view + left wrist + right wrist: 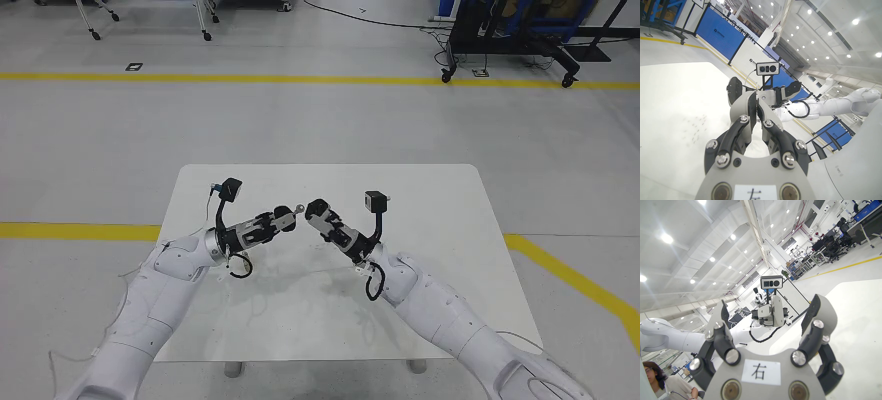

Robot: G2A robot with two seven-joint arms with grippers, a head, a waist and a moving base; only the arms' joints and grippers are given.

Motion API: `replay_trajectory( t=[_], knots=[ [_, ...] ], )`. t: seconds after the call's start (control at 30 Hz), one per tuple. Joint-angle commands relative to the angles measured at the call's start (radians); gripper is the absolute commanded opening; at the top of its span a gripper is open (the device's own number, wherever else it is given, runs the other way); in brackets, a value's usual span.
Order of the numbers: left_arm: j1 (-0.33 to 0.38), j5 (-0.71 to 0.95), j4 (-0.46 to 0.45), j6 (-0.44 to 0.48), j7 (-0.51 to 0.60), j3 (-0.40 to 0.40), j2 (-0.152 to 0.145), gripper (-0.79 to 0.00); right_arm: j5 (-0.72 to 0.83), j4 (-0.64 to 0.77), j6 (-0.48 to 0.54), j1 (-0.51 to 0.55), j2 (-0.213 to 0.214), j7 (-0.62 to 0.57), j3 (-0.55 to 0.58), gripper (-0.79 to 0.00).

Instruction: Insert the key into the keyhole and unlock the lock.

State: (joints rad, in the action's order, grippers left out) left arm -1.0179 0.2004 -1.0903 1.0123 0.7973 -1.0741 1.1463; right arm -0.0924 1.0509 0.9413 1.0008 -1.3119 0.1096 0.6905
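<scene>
Left pincer [756, 103] on thin metal piece [756, 87]; right pincer [769, 303] agape.

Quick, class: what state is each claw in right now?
Left claw: closed on a thin metal piece.
Right claw: open, empty.

From my station I can't make out what the left gripper [756, 98] is pinching: its fingers [740, 108] cover all but the edge of a thin metal piece [756, 88], and from above that piece is a tiny silvery speck.

The jaws' black pads [752, 108] look rough and dimpled, the table [440, 200] smooth matt white.
</scene>
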Motion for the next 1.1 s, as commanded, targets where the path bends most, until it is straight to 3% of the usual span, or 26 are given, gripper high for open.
replay_trajectory(
  t=[0.0,0.2,0.27,0.47,0.77,0.83,1.07],
  knots=[
    [0.000,0.000,0.000,0.000,0.000,0.000,0.000,-0.785,0.000,0.000,0.000,0.000,0.000,0.000,0.000,0.000],
    [0.000,0.000,0.000,0.000,0.000,0.000,0.000,-0.785,-0.003,0.000,-0.004,0.002,0.000,-0.005,-0.001,0.000],
    [0.000,0.000,0.000,0.000,0.000,0.000,0.000,-0.785,0.000,-0.003,0.003,0.006,0.007,-0.077,0.003,0.000],
    [0.000,0.000,0.000,0.000,0.000,0.000,0.000,-0.785,-0.027,-0.075,0.058,-0.052,0.075,-0.467,0.073,0.000],
    [0.000,0.000,0.000,0.000,0.000,0.000,0.000,-0.785,0.028,0.083,0.052,0.011,0.187,-0.730,0.264,0.000],
    [0.000,0.000,0.000,0.000,0.000,0.000,0.000,-0.785,0.055,0.137,0.034,0.027,0.206,-0.748,0.313,0.000],
    [-0.002,-0.001,-0.002,-0.005,-0.005,0.000,0.000,-0.785,0.055,0.137,0.034,0.027,0.206,-0.748,0.313,0.000]
  ],
)
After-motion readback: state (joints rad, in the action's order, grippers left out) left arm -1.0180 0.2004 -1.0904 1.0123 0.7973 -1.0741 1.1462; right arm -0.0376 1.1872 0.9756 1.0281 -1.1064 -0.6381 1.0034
